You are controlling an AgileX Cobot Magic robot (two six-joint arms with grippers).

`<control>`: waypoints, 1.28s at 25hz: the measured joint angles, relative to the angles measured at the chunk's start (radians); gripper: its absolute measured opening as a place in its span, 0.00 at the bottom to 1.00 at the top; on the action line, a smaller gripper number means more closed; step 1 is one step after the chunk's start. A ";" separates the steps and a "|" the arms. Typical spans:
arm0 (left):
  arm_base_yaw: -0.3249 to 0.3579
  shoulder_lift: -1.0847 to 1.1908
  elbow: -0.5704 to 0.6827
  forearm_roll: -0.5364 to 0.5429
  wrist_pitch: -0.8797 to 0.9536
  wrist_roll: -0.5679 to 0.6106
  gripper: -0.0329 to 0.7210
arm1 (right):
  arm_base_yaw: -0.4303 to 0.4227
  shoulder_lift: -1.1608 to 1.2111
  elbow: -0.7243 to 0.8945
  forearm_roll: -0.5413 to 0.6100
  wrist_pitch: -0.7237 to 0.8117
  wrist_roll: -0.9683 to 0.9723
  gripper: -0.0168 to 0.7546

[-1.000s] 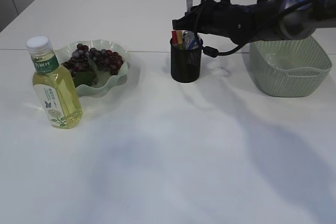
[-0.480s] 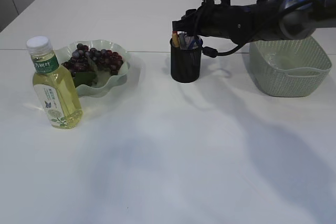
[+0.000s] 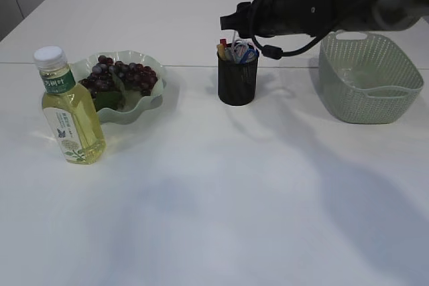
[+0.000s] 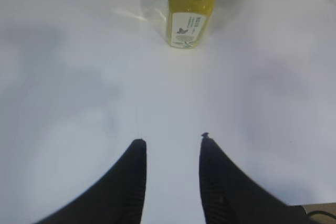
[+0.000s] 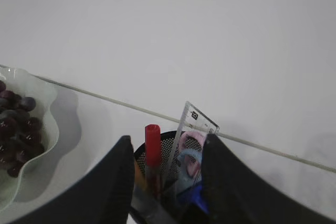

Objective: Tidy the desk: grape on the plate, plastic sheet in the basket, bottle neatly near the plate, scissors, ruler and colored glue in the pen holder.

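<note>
The black mesh pen holder (image 3: 236,85) holds a red-capped glue (image 5: 153,148), a clear ruler (image 5: 191,124) and pink-and-blue scissors (image 5: 189,156). My right gripper (image 5: 165,142) is open just above the holder, empty; it shows at the top of the exterior view (image 3: 236,19). Grapes (image 3: 119,76) lie on the pale green plate (image 3: 151,98). The bottle (image 3: 69,108) of yellow drink stands upright by the plate, also in the left wrist view (image 4: 191,9). My left gripper (image 4: 170,140) is open over bare table. The plastic sheet (image 3: 365,77) lies in the green basket (image 3: 369,102).
The white table has a seam line running across behind the pen holder (image 5: 273,149). The right arm (image 3: 335,5) stretches over the basket's left side.
My right gripper has risen from the pen holder and drawn back a little, leaving the ruler standing in it. Nothing else has moved.
</note>
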 joint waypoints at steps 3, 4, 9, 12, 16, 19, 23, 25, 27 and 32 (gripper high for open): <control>0.000 0.000 0.000 0.000 -0.042 0.012 0.40 | 0.000 -0.079 0.000 0.000 0.150 0.000 0.48; 0.000 -0.003 0.000 0.000 -0.062 0.015 0.39 | 0.000 -0.111 0.000 0.000 0.212 0.000 0.48; 0.000 -0.036 0.000 0.000 -0.119 0.034 0.55 | 0.000 -0.286 0.000 0.036 0.447 0.000 0.48; 0.000 -0.061 0.000 0.000 -0.118 0.038 0.66 | 0.000 -0.389 0.000 0.083 0.593 0.002 0.49; 0.000 -0.105 0.000 0.000 -0.096 0.038 0.69 | 0.000 -0.506 0.000 0.157 0.824 0.002 0.54; 0.000 -0.157 0.000 0.000 -0.081 0.040 0.69 | 0.000 -0.568 0.000 0.201 0.983 -0.027 0.54; 0.000 -0.247 0.000 -0.010 -0.069 0.040 0.73 | 0.000 -0.622 0.000 0.220 1.157 -0.097 0.55; 0.000 -0.295 0.000 -0.023 -0.046 0.042 0.71 | 0.000 -0.643 0.000 0.220 1.184 -0.104 0.55; 0.000 -0.337 0.000 -0.033 -0.008 0.042 0.71 | 0.000 -0.678 0.007 0.220 1.190 -0.104 0.55; 0.000 -0.453 0.000 -0.053 0.019 0.069 0.70 | 0.000 -0.846 0.116 0.212 1.159 -0.106 0.55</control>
